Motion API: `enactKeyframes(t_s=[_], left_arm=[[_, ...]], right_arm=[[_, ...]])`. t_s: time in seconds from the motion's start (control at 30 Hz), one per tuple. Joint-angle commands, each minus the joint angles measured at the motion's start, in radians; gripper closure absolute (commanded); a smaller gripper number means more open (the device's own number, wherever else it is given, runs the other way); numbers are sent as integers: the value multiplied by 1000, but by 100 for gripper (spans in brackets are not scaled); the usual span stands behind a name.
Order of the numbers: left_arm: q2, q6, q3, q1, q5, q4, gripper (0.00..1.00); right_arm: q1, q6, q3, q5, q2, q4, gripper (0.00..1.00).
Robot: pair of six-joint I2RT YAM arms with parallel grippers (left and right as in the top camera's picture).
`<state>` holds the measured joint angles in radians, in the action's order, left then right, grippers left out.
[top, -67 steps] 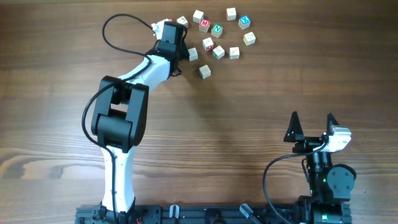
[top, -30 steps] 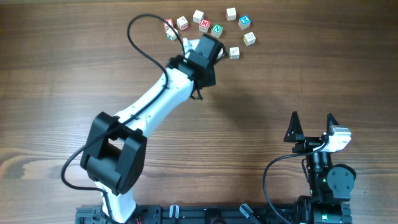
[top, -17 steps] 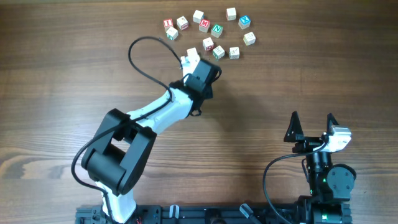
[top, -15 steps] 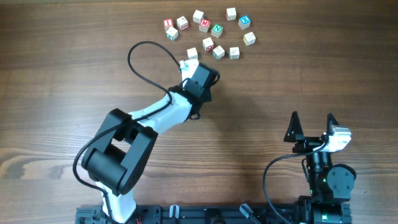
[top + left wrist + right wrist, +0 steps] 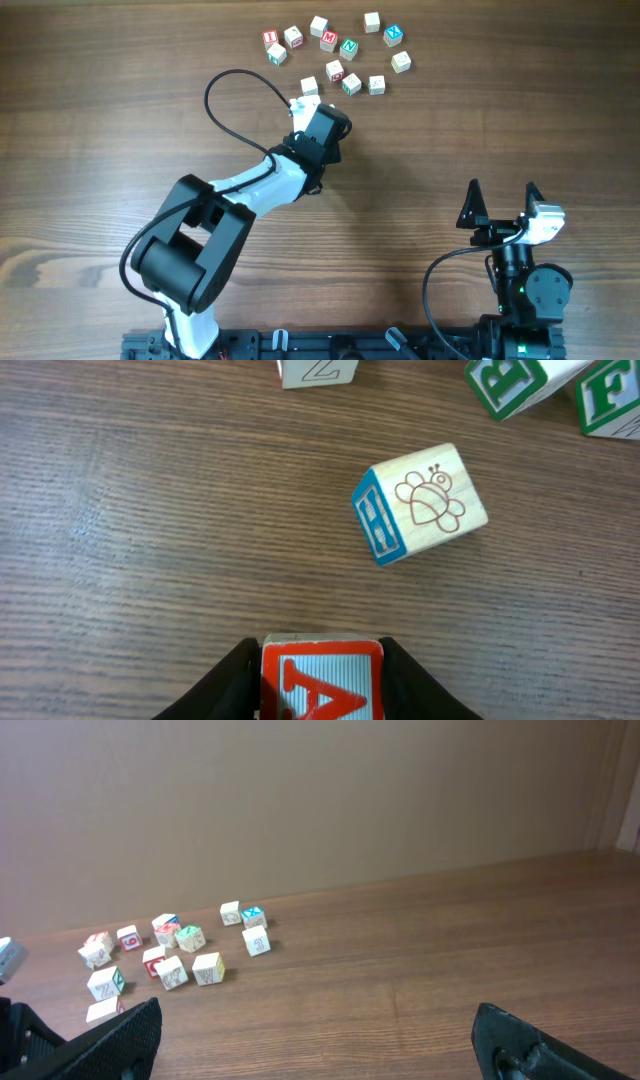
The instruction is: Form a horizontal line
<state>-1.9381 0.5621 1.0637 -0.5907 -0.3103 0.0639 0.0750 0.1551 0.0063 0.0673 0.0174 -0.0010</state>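
My left gripper [image 5: 321, 122] is shut on a pale wooden cube with a red "A" [image 5: 322, 680]; the cube sits between the black fingers [image 5: 232, 682] just above the wood, a little in front of the cube cluster. No row of three touching cubes shows; the cubes lie scattered. The red "M" cube [image 5: 329, 40] lies loose in the cluster at the back. My right gripper [image 5: 502, 205] is open and empty at the front right, far from the cubes; it also shows in the right wrist view [image 5: 320, 1040].
Loose cubes lie at the back: a red "I" cube [image 5: 270, 38], a green "N" cube [image 5: 349, 46], a blue-lettered cube [image 5: 393, 35]. Just beyond my left gripper lies a cube with a bee drawing and a blue side [image 5: 420, 503]. The left arm's cable [image 5: 225, 85] loops over the table.
My left arm swung from the cluster's left side to its middle, then drew back toward the front with the cube. In the last half second it barely moved. The right arm stayed still.
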Motion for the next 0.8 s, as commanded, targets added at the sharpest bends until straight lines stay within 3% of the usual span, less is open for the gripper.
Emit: enactKeyframes(t_s=[0.0,0.57,0.77], left_arm=[[-53,-52,-7,5,-24,-16,62],[-71,-137,-6,5,-24,-43,59],[-53,-137,2,3,-23,-54,44]], right_arm=[[5,-9,-1,0,-10,2,0],[5,-9,-1,0,-10,2,0],[5,-9,-1,0,-10,2,0]])
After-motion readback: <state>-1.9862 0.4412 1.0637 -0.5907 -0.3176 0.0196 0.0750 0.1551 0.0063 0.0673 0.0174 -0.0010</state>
